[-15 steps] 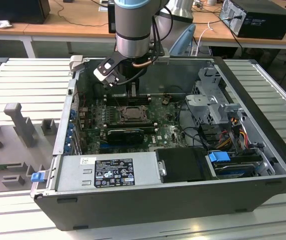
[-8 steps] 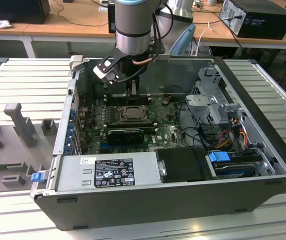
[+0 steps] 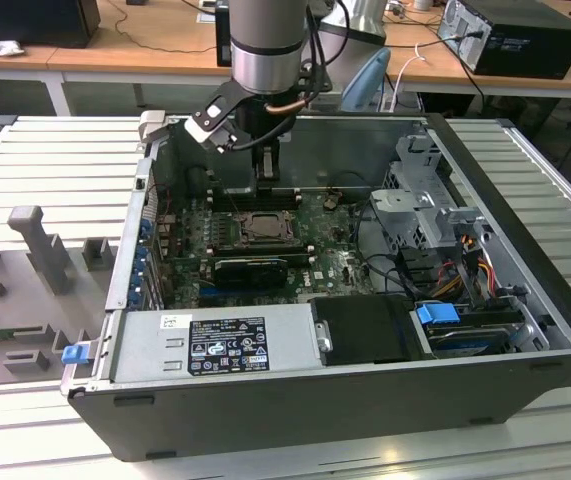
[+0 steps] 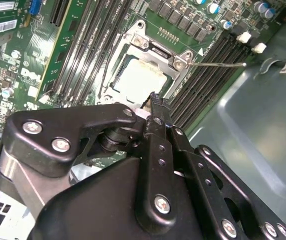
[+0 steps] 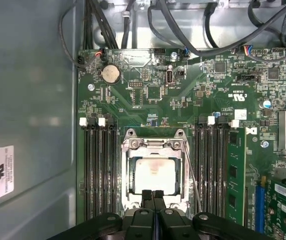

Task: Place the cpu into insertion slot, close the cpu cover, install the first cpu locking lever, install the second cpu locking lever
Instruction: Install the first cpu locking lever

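Inside the open computer case, the arm reaches down over the green motherboard. The gripper hangs above the cpu cover, its two black jaws pressed together with nothing between them; the tips do not touch the cover. The cover lies flat over the insertion slot. The cpu sits in that slot, its pale top showing through the cover's window, below the jaw tips. A thin wire locking lever runs beside the cover, slanting out over the memory slots.
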Robot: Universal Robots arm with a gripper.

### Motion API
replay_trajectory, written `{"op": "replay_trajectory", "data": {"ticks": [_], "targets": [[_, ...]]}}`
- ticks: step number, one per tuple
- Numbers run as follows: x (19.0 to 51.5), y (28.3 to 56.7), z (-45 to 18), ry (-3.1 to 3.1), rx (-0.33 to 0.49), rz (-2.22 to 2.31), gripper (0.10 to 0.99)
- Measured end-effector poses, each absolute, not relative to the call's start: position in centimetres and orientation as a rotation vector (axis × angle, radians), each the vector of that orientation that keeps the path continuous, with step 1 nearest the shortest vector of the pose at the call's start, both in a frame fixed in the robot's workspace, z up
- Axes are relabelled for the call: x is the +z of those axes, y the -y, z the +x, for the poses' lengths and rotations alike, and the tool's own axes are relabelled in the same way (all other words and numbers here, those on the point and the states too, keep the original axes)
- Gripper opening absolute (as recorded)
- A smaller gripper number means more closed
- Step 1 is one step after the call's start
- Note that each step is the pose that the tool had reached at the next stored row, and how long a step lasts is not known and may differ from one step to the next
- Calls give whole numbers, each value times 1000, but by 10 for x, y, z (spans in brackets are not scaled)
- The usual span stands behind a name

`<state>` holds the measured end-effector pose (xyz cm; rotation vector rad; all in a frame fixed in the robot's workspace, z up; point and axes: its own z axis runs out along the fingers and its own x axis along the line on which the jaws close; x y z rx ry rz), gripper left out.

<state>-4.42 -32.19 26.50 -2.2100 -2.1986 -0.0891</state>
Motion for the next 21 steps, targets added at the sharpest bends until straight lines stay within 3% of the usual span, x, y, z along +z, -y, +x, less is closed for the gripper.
{"op": "replay_trajectory", "data": {"ticks": [21], "targets": [[284,322,-44,2356,-86,-2035,106]]}}
